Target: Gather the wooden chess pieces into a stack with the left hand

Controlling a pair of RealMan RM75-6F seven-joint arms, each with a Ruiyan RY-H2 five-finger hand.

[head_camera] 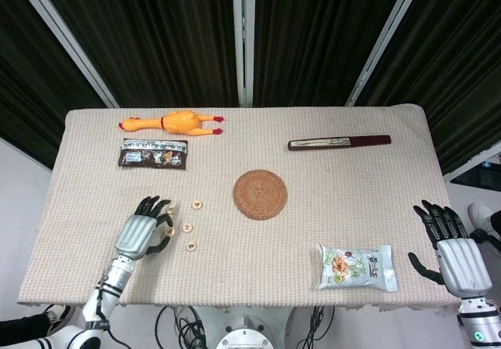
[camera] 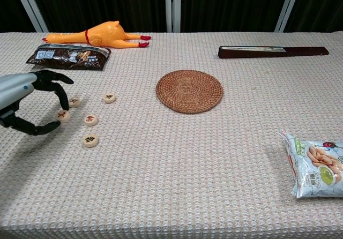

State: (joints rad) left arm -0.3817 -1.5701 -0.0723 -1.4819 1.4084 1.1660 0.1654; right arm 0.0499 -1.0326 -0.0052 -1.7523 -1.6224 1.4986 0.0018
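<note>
My left hand (head_camera: 142,236) (camera: 17,91) is over the table's left front. It pinches a round wooden chess piece with a red mark (camera: 63,116) between thumb and fingertip, a little above the cloth. Other wooden pieces lie flat and apart next to it: one by the fingertips (camera: 74,102), one further right (camera: 109,97) (head_camera: 197,205), one in the middle (camera: 90,120) (head_camera: 187,228), and the nearest one (camera: 90,140) (head_camera: 191,246). None is stacked on another. My right hand (head_camera: 457,258) is at the table's right front edge, fingers spread and holding nothing.
A woven round coaster (head_camera: 260,194) (camera: 189,91) lies mid-table. A rubber chicken (camera: 102,35) and a dark snack packet (camera: 67,57) are at the back left, a long dark box (camera: 273,51) at the back right, and a snack bag (camera: 316,164) at the front right.
</note>
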